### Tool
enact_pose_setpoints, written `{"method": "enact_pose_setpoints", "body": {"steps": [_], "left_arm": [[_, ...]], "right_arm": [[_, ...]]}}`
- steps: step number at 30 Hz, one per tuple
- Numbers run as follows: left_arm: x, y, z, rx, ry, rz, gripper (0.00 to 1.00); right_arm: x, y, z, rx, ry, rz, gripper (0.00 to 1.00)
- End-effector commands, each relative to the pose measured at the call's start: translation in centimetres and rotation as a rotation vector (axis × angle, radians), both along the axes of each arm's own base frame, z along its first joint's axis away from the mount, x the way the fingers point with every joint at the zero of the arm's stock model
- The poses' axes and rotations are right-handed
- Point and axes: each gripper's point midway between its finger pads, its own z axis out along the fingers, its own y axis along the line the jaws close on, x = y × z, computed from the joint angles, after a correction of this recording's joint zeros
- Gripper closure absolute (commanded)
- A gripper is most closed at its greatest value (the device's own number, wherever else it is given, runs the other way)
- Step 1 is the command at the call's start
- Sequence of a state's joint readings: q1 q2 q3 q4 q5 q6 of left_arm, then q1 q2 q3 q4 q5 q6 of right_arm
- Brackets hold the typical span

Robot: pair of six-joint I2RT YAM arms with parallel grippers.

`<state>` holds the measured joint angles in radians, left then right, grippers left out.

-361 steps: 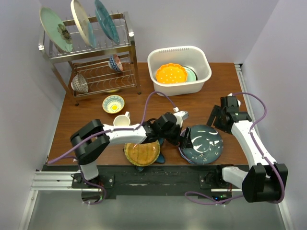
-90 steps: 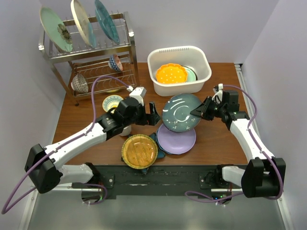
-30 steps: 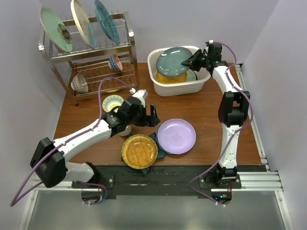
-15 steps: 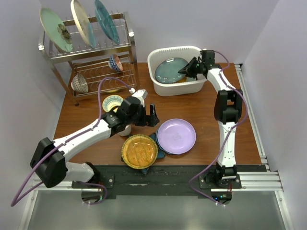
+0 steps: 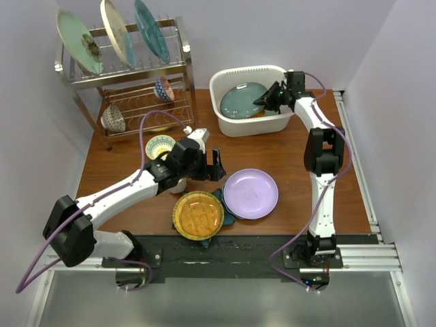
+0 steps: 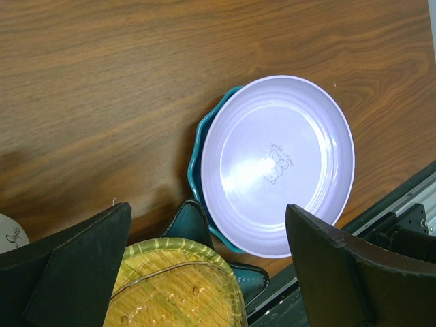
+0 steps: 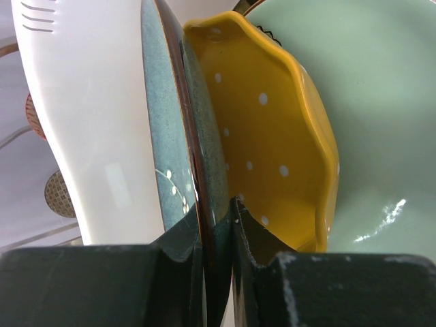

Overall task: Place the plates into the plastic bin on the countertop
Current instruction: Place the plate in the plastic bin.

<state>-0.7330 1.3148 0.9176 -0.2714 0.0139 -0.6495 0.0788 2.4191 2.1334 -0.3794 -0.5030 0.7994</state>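
The right claw (image 5: 268, 99) is clamped on the rim of the dark teal plate (image 5: 242, 99), which sits inside the bin (image 5: 225, 78) over the orange plate (image 7: 272, 136), while the left claw (image 5: 216, 165) hangs wide open in front of the bin, nearest the lavender plate (image 5: 250, 193).

Plates in the bin, on the tabletop, in the rack
In the white plastic bin (image 5: 252, 127) at the far side of the wood-grain tabletop (image 5: 293, 160): dark teal plate (image 5: 242, 100), tilted, rim pinched in the closed right pincer (image 7: 214, 231), over an orange dotted plate (image 7: 272, 136) and a mint plate (image 7: 368, 102). Near the front edge: lavender plate (image 5: 250, 193) flat atop a teal wavy-rimmed plate, amber plate (image 5: 198, 214) just beside, overlapping a star-shaped teal one. Upright in the wire rack (image 5: 122, 75): mint flowered plate (image 5: 78, 41), cream plate (image 5: 116, 30), blue plate (image 5: 151, 28)
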Motion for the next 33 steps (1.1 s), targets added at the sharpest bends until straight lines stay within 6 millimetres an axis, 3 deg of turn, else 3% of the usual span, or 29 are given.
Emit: {"method": "enact_pose_setpoints", "body": {"steps": [1, 9, 12, 24, 33], "left_arm": [[0.2, 0.3, 0.2, -0.005, -0.026, -0.005, 0.00], [0.0, 0.5, 0.7, -0.020, -0.040, -0.002, 0.00], [0.0, 0.7, 0.7, -0.016, -0.039, -0.001, 0.00], [-0.4, 1.0, 1.4, -0.039, -0.047, 0.008, 0.00], [-0.5, 1.0, 1.5, -0.041, -0.045, 0.007, 0.00]], "right_arm": [[1.0, 0.9, 5.4, 0.037, -0.159, 0.042, 0.92], [-0.2, -0.1, 3.9, -0.053, -0.117, 0.046, 0.54], [-0.6, -0.6, 3.2, -0.094, -0.093, 0.044, 0.46], [-2.1, -2.3, 0.8, -0.229, -0.011, 0.067, 0.39], [-2.4, -4.0, 1.9, -0.345, -0.008, 0.068, 0.36]]}}
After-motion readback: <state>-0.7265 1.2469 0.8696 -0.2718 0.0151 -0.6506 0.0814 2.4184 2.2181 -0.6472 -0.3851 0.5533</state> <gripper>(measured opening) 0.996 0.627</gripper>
